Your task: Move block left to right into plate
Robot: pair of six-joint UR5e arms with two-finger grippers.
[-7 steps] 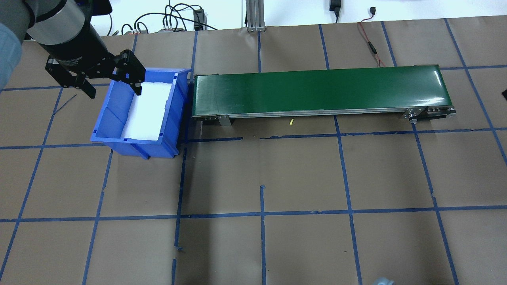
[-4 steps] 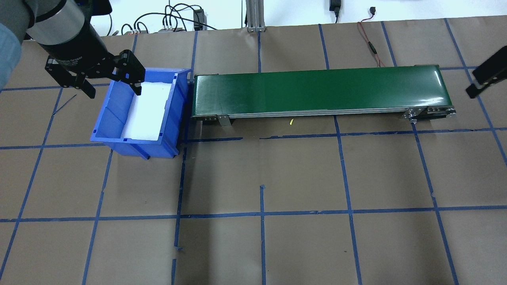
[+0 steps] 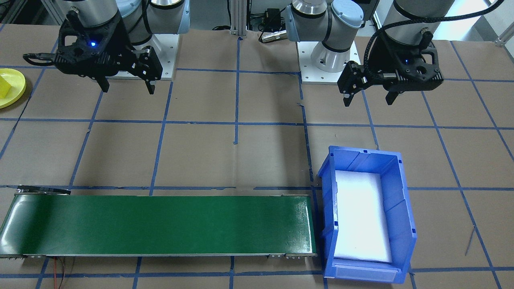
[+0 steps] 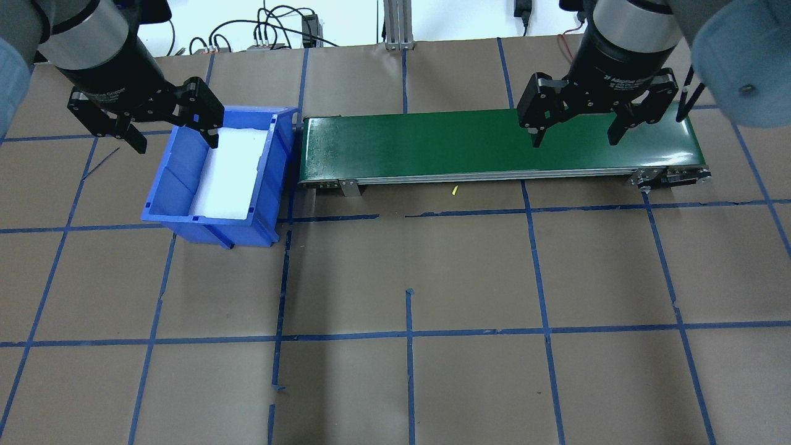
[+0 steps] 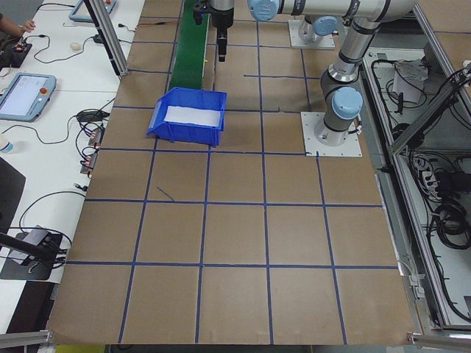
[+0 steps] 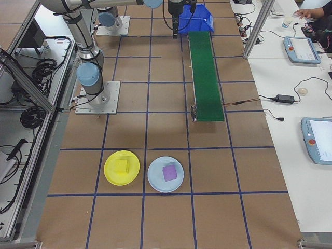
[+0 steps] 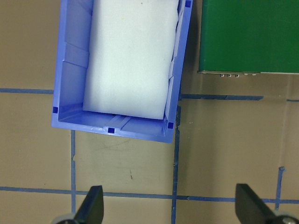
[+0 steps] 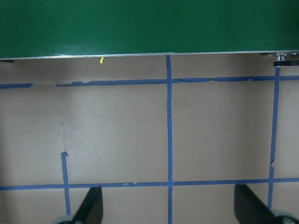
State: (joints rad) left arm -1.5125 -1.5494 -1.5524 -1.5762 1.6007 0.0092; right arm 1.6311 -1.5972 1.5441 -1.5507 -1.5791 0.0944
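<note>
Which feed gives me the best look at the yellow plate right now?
Exterior right: the whole yellow plate shows there, a yellow block on it, beside a pale blue plate. Exterior front-facing catches only part of it, cut off at the frame's left edge. The overhead, exterior left and both wrist views miss it.

**Two silver-grey arms with black grippers**

Both arms are built of silver-grey metal tubes with pale blue caps on the joints. Each stands on a white square base plate bolted down at its corners. The left gripper and the right gripper are black, each with two slim dark fingers and bare metal pins at the linkages. A small blue light glows on each black wrist housing. A black ribbed cable loops over the left wrist. White lettering marks the right gripper's black body in the overhead view.
</note>
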